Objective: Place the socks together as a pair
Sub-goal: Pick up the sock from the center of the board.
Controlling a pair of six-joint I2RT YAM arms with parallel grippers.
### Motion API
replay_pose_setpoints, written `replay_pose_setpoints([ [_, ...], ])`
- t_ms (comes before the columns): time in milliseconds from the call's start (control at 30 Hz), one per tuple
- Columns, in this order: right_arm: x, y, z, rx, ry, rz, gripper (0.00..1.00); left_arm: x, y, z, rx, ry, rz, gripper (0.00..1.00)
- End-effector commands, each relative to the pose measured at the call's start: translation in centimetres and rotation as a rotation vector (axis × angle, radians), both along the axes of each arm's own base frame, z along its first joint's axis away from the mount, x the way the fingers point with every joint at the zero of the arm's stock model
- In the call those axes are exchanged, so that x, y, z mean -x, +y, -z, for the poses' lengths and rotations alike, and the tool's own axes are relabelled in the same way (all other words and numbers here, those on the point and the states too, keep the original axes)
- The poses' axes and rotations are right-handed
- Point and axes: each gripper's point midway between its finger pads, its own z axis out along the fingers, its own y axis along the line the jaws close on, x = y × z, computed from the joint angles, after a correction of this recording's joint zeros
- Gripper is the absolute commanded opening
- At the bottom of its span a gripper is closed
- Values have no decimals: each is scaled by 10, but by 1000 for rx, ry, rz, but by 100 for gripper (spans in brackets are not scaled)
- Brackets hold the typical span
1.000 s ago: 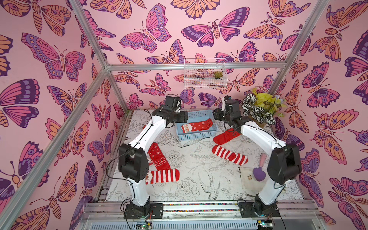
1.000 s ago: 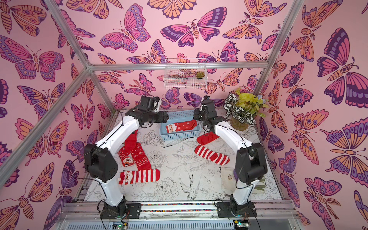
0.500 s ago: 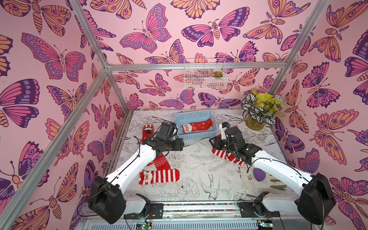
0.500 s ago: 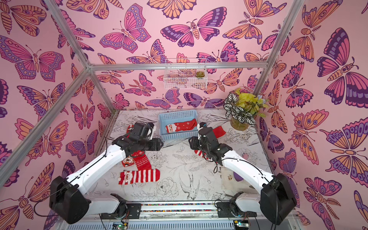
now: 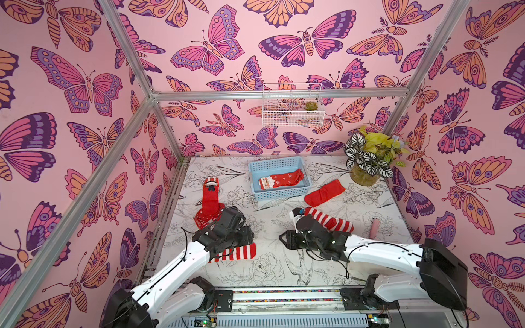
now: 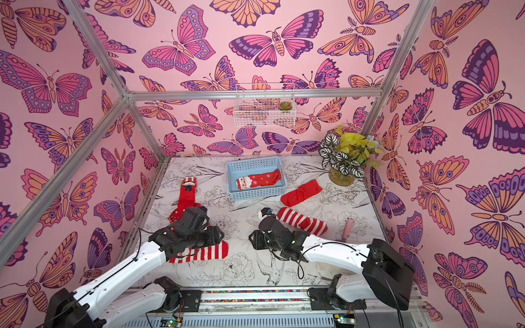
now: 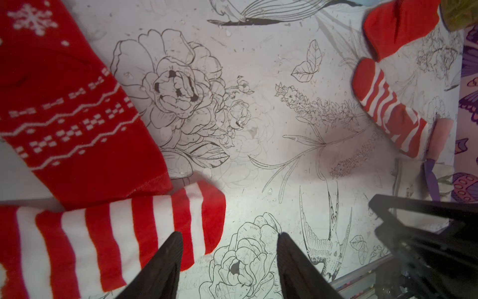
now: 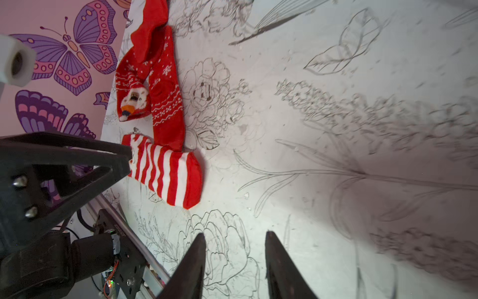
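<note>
Red-and-white striped sock (image 7: 103,233) lies flat, apparently touching a snowflake-patterned red sock (image 7: 64,116).

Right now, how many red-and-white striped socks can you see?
2. One striped sock lies front left, partly under the left arm; the second striped sock lies right of centre, just beyond the right arm. The arms may hide more.

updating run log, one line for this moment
left gripper open, empty | right gripper open, empty | striped socks apart | santa sock in blue basket

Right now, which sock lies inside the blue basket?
The Santa-cuffed snowflake sock: it alone sits in the blue basket, not out on the table.
</note>
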Motion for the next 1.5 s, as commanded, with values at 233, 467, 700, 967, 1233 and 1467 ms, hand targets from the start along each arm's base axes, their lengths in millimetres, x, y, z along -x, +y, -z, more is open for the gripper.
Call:
replay_pose_setpoints([
  [233,16,61,27,-64,73,-5,34,22,18,17,76,24,-160,58],
  [467,22,83,47,-57,109,-43,31,28,19,24,77,40,-154,56],
  [700,19,92,61,-31,117,-43,30,30,19,29,59,63,-144,54],
  [967,16,105,71,-20,127,-50,30,30,23,34,26,77,-147,51],
  [1233,10,99,80,4,130,-1,29,30,28,46,-36,105,-151,35],
  [1467,8,101,82,0,127,11,29,33,35,66,-124,165,-155,23],
])
